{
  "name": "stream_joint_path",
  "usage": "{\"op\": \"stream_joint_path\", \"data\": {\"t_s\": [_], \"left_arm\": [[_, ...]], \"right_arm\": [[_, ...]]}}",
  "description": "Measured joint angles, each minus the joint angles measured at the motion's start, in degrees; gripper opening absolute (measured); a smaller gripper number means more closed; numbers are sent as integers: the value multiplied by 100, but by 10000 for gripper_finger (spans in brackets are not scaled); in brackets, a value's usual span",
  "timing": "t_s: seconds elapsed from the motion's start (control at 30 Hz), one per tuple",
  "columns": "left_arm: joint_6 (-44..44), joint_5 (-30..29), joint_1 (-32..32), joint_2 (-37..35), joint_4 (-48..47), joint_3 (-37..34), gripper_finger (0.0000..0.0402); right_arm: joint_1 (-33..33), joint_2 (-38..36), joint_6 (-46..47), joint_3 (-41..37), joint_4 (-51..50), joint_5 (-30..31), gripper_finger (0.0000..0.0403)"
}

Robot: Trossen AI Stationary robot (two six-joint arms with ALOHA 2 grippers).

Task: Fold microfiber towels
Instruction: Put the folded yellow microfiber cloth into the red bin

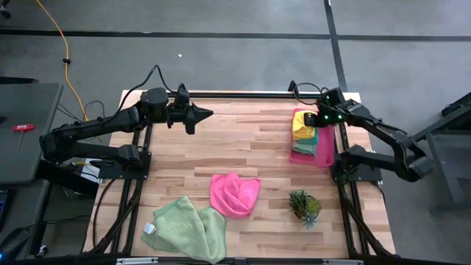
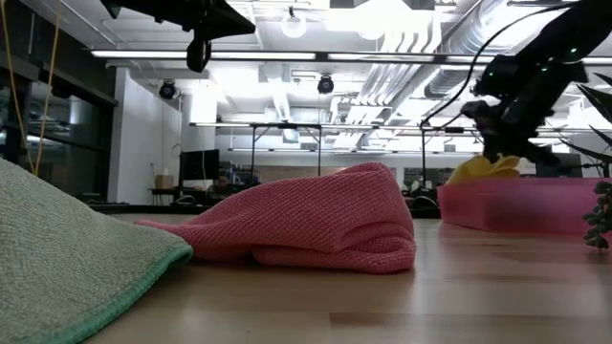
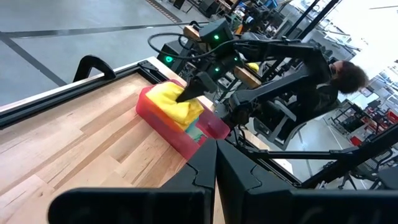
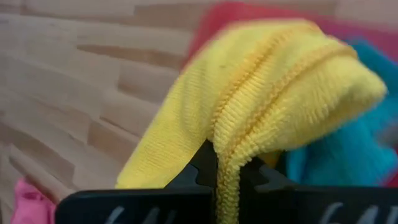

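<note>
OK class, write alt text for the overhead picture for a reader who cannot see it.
The right hand pinches a yellow towel in a pink tray at the wooden table's far right. The left hand hangs shut over the far left. Nearer lie a crumpled pink towel, a green towel and a small plant.

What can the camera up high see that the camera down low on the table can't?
Only the high view shows the pale green towel whole, the teal towel in the tray, and the left gripper shut, hovering over bare wood. Only the low view shows the room behind, with ceiling lights and desks. Both show the hot pink towel, the pink tray, the plant, and the right gripper pinching the yellow towel above the tray.
</note>
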Motion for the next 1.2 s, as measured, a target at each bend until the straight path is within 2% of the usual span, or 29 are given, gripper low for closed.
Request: {"op": "stream_joint_path", "data": {"t_s": [0.1,0.37,0.5,0.87,0.97,1.1,1.2], "left_arm": [[-18,0,0,0,-6,0,0],[-38,0,0,0,-22,1,0],[-38,0,0,0,-22,0,0],[-38,0,0,0,-22,0,0],[-38,0,0,0,-22,1,0],[-38,0,0,0,-20,2,0],[-38,0,-1,0,-20,1,0]], "right_arm": [[4,351,-8,87,265,85,0],[4,1084,-376,84,-80,490,0],[5,1091,-280,84,-303,806,0],[4,909,403,78,-305,794,5],[2,909,528,79,-304,691,35],[2,914,252,401,-786,748,104],[5,912,-59,977,-1562,1373,148]]}}
